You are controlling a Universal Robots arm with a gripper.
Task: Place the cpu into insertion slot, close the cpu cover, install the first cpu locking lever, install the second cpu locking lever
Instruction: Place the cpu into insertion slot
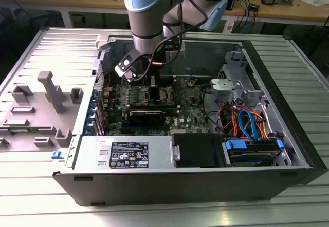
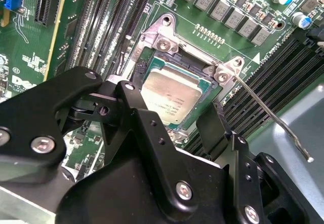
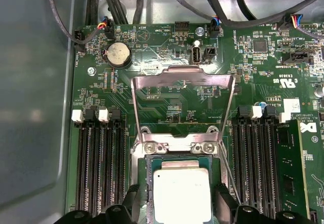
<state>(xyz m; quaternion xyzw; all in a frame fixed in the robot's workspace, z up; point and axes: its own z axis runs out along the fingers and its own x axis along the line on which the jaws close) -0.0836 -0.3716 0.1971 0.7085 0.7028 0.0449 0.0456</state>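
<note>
Pincer [image 1: 154, 89] hangs inside the open computer case [image 1: 180, 186], over the green board [image 1: 191, 112], in the exterior view. In the second wrist view the chip [image 2: 171, 96], likely light, stiff and fragile, best taken by its edges, lies flat in the socket [image 2: 161, 40]. In the first wrist view the cover [image 3: 182, 75] stands raised; fingers [image 3: 132, 206] spread wide flank the chip, apparently gripping nothing.

Print on the white label [image 1: 129, 154] seems unreadable.
</note>
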